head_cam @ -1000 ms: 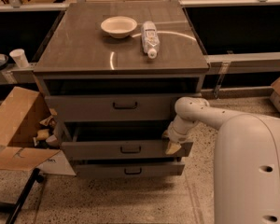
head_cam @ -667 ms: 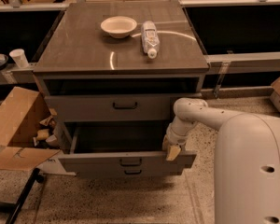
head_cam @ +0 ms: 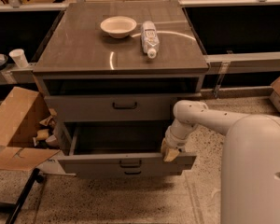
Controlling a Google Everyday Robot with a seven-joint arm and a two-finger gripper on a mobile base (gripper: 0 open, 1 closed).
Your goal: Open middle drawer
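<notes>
The middle drawer of the grey-brown cabinet stands pulled far out, its dark inside showing behind the flat front panel with its small dark handle. My gripper sits at the drawer's right end, at the top edge of the front panel, on the end of my white arm. The top drawer above is closed. The lowest drawer is mostly hidden under the open one.
On the cabinet top sit a white bowl and a lying plastic bottle. An open cardboard box lies on the floor at the left. A paper cup stands on a shelf at the left. My white body fills the lower right.
The middle drawer has slid a little further out toward me. My gripper moved toward me with its right end.
</notes>
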